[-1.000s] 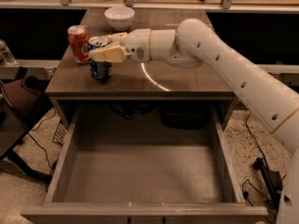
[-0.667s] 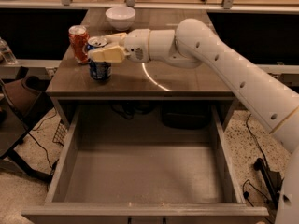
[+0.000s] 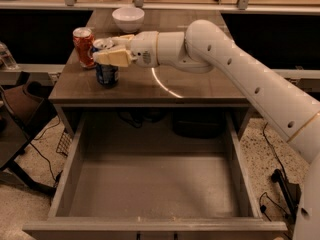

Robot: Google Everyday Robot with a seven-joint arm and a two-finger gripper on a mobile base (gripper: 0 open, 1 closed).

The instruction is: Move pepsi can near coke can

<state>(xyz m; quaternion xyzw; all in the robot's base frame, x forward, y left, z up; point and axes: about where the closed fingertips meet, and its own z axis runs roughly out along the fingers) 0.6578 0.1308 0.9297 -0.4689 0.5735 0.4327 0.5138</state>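
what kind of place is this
Probably an office or lab: a wooden desk with an open drawer, cables on the floor. The gripper is at the pepsi can, beside the coke can.

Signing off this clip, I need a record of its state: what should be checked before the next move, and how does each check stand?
1. Gripper at the pepsi can: ok.
2. Pepsi can upright on the table: ok.
3. Coke can upright: ok.
4. Pepsi can close beside coke can: ok; whether they touch: cannot tell.
5. Firm hold on the pepsi can: cannot tell.
6. Bowl apart from both cans, further back: ok.
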